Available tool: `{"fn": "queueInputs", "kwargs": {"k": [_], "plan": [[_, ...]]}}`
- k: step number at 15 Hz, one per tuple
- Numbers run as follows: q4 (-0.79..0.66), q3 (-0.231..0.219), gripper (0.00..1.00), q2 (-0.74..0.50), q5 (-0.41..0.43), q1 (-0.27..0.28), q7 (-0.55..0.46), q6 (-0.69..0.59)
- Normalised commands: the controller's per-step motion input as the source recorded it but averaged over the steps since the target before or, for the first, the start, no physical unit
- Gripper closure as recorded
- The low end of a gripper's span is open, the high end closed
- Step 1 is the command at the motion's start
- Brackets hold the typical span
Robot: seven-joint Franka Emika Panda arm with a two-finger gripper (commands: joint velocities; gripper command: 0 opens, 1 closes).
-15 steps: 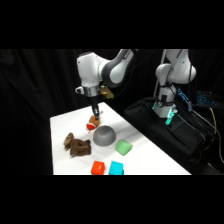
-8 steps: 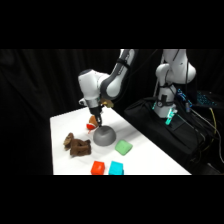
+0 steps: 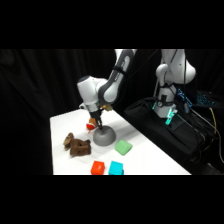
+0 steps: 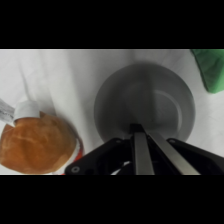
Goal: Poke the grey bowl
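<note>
ok, we see the gripper [image 3: 100, 124] down at the top of the grey bowl [image 3: 104, 136], left of centre in the side view. the bowl sits dome-up on the white table [image 3: 150, 157]. in the wrist view the bowl [image 4: 145, 102] fills the middle of the frame and the gripper [image 4: 139, 131] has its two fingers pressed together, tips meeting on the dome's near side; whether they actually touch the surface we can't tell. an orange-red round toy [image 4: 36, 145] sits at lower left of the wrist view, just beside the bowl. a green block [image 3: 122, 147] lies to the bowl's lower right in the side view, a brown plush toy [image 3: 76, 145] to its left, and a red block [image 3: 97, 168] and a cyan block [image 3: 116, 168] sit near the bottom edge.
</note>
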Motion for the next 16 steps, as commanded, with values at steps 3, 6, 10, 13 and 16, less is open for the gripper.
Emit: {"fn": "queueInputs", "kwargs": {"k": [3,6,10,13,16], "plan": [[-0.15,0.0,1.0,-0.35,-0.004,-0.002,-0.07,-0.11],[-0.25,-0.043,1.0,-0.6,-0.086,0.068,0.04,-0.26],[-0.11,-0.047,0.5,-0.5,-0.082,0.084,0.15,-0.39],[0.01,-0.025,0.16,-0.35,-0.05,0.068,0.12,-0.35],[0.05,-0.022,0.0,-0.26,-0.087,0.063,0.16,-0.28]]}}
